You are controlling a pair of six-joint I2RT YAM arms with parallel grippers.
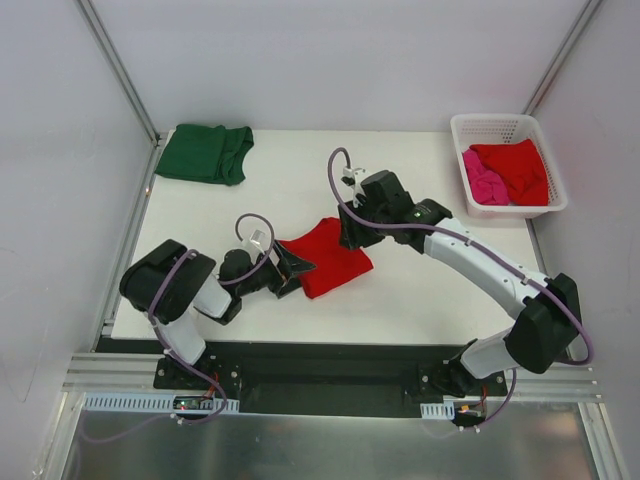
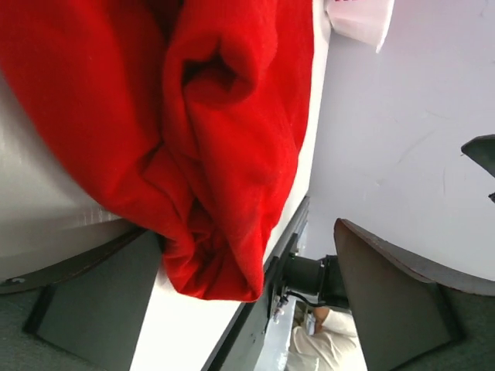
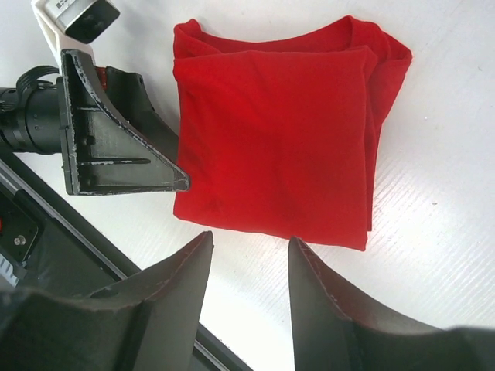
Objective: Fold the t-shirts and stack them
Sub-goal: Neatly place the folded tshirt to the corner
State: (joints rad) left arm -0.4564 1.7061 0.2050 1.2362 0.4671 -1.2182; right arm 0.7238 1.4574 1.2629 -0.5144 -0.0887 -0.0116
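A bright red t-shirt [image 1: 332, 258] lies folded into a rectangle at the middle of the table [image 1: 300, 190]. My left gripper [image 1: 293, 267] is low at the tee's left edge, open. In the left wrist view the tee's bunched corner [image 2: 224, 139] sits between the wide jaws of that gripper [image 2: 246, 232]. My right gripper [image 1: 350, 232] hovers over the tee's far edge. In the right wrist view it [image 3: 249, 246] is open over bare table, just short of the flat red tee [image 3: 278, 131]. A dark green t-shirt [image 1: 205, 153] lies folded at the back left.
A white lattice basket [image 1: 500, 122] stands at the back right corner, holding another red tee [image 1: 520, 165] and a pink one [image 1: 485, 185]. A finger of the left gripper [image 3: 116, 147] shows beside the tee in the right wrist view. The table's front edge [image 1: 330, 340] runs just behind the arm bases.
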